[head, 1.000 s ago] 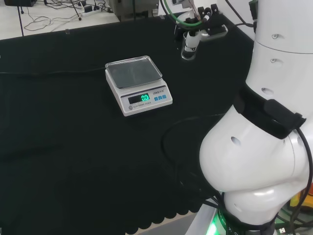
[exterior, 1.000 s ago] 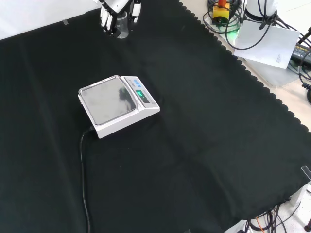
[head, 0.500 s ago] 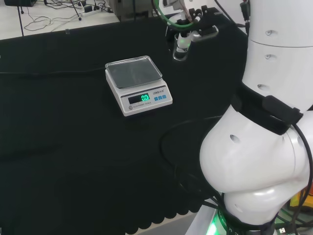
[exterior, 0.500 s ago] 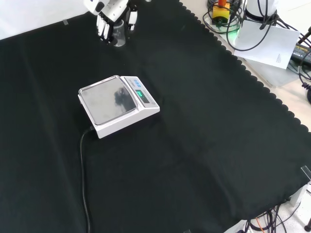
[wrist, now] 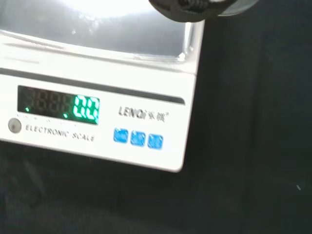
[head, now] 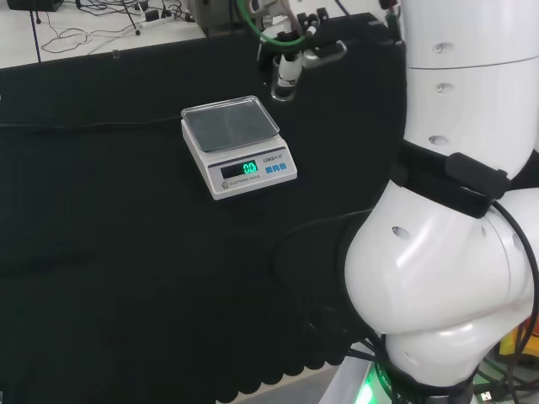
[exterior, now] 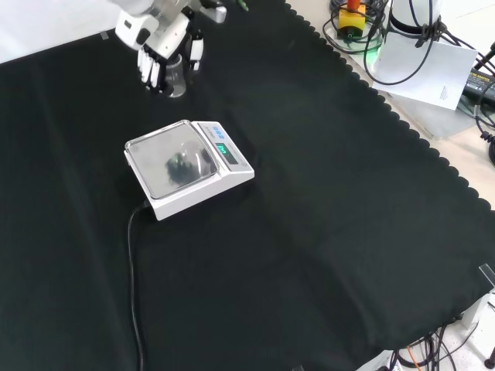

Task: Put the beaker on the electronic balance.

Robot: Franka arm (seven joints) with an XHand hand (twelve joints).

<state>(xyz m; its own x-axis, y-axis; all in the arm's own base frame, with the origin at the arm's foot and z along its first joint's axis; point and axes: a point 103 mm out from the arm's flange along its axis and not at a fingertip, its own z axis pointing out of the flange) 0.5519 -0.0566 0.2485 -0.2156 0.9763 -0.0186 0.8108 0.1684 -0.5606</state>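
Beaker (exterior: pixel 176 77) rides in our hand (exterior: pixel 161 48), fingers (exterior: pixel 148 71) curled round it, apparently airborne beside the electronic balance (exterior: pixel 187 168); lowering early could clip the pan edge.

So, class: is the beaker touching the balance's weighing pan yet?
Apart. In the front view the beaker, held in the hand, hangs beyond the balance, with black cloth showing between it and the pan.

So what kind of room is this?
Probably a robot lab: a white robot arm carries a clear beaker in its hand toward an electronic balance on a black-clothed bench.
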